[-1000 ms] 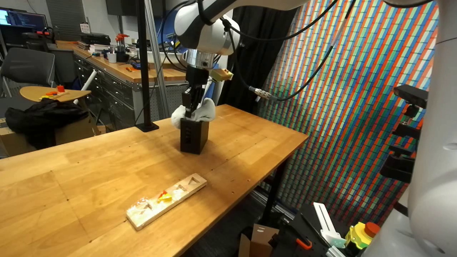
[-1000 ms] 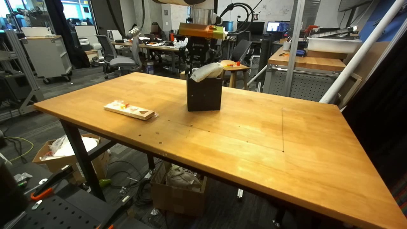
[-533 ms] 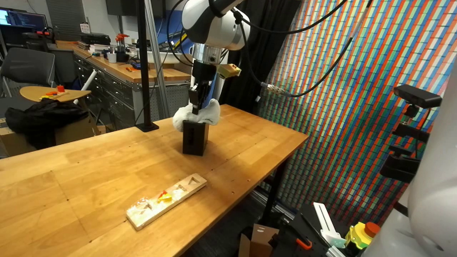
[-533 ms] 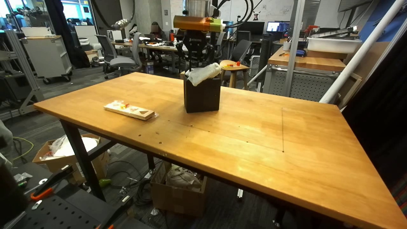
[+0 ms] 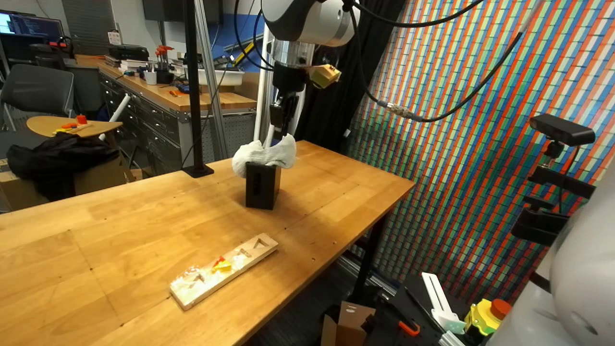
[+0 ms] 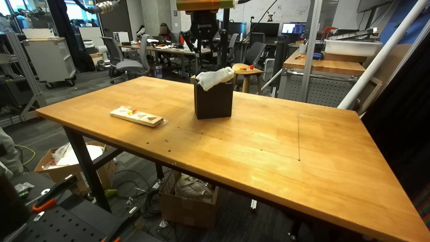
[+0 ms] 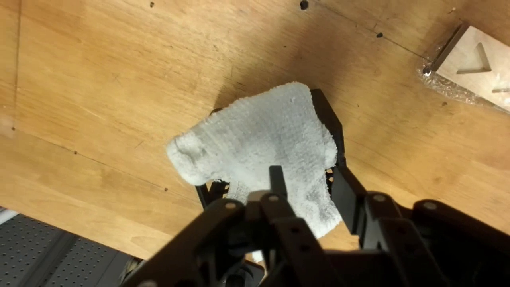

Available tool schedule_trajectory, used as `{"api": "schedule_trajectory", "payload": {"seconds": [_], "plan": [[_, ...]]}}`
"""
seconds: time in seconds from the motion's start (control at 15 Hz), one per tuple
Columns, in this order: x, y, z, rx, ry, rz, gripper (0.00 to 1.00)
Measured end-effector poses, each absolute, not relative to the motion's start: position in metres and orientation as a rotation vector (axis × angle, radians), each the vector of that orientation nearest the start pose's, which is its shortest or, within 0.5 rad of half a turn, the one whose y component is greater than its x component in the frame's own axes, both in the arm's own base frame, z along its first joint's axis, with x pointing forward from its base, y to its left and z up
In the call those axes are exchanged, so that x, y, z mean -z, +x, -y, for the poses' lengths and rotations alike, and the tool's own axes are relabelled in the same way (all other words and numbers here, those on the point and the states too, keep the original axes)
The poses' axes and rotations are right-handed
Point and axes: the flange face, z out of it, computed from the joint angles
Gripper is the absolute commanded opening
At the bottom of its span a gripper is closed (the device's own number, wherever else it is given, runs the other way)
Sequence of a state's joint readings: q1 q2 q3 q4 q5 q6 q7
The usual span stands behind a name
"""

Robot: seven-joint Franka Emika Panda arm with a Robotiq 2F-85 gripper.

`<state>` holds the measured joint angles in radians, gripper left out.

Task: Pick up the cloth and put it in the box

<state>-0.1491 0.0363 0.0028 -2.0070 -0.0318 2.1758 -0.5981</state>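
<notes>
The white cloth (image 5: 264, 154) lies over the open top of the black box (image 5: 262, 188), with ends hanging past the rim. In an exterior view the cloth (image 6: 215, 78) drapes over the near rim of the box (image 6: 213, 105). My gripper (image 5: 279, 130) hangs above the cloth, apart from it; it also shows in an exterior view (image 6: 212, 62). In the wrist view the gripper (image 7: 307, 175) is open with nothing between its fingers. The cloth (image 7: 259, 139) spreads below it and hides most of the box (image 7: 330, 115). The inside of the box is hidden.
A wooden shape board (image 5: 226, 269) in clear wrap, with small red and yellow pieces, lies on the wooden table (image 5: 144, 230). It also shows in the wrist view (image 7: 476, 63). A black post (image 5: 194, 96) stands at the table's far edge.
My gripper has risen from the cloth to above it. The cloth has stayed on the box. The box shifted slightly in the first half second, then stayed still.
</notes>
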Motion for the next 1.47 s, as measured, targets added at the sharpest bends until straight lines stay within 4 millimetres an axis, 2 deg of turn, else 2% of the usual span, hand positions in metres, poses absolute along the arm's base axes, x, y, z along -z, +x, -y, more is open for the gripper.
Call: {"api": "schedule_trajectory", "payload": {"seconds": [0.2,0.4,0.73,0.93,1.47], "plan": [[-0.459,0.564,0.085,0.192,-3.146,0.774,0.00],[-0.464,0.565,0.085,0.226,-3.156,0.786,0.03],[-0.463,0.572,0.082,0.279,-3.160,0.801,0.03],[-0.451,0.578,0.080,0.279,-3.155,0.809,0.03],[-0.402,0.598,0.074,0.211,-3.113,0.782,0.03]]}}
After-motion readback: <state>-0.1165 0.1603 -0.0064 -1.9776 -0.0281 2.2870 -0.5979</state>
